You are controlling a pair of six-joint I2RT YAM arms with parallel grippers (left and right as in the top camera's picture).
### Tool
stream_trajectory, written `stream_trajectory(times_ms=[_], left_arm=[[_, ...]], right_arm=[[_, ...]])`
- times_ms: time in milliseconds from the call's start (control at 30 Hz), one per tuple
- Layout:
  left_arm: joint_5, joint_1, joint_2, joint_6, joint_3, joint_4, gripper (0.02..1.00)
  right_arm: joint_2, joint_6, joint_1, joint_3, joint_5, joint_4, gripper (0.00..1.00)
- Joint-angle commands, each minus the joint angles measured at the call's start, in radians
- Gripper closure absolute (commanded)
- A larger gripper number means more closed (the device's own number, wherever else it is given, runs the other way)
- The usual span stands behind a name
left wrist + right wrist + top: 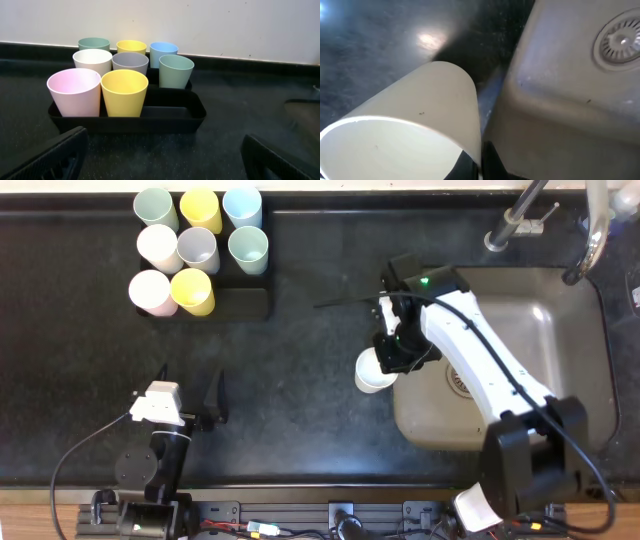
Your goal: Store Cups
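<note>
We see a black stone-like countertop [300, 410], finely speckled and polished enough to throw back a soft patch of light. At the right, the grey metal sink [580, 320] looks brushed and dull, with faint marks, and its round metal drain strainer [620, 42] is shinier. The cream plastic cup [420, 110] is smooth with a satin skin and a few tiny specks. At the far left, the black plastic tray [150, 124] looks matt, and the pastel plastic cups [125, 92] are smooth and softly matt. The curved metal tap [597, 225] gleams like chrome. The right arm's white plastic shell [480, 340] is glossy.
</note>
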Motion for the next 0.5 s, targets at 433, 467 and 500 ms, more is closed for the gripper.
stream_trajectory(times_ms=[433,467,500], left_arm=[[0.017,0.008,-0.010,0.022,-0.002,-0.002,0.018],[0.016,0.008,-0.010,0.022,-0.002,-0.002,0.018],[0.016,0.008,-0.010,0.022,-0.002,-0.002,0.020]], right_arm=[[0.188,0.261,0.263,0.785,-0.014,0.065,0.958],[0.216,0.267,0.274,0.806,-0.014,0.070,0.958],[0.246,0.275,0.285,0.826,-0.014,0.073,0.958]])
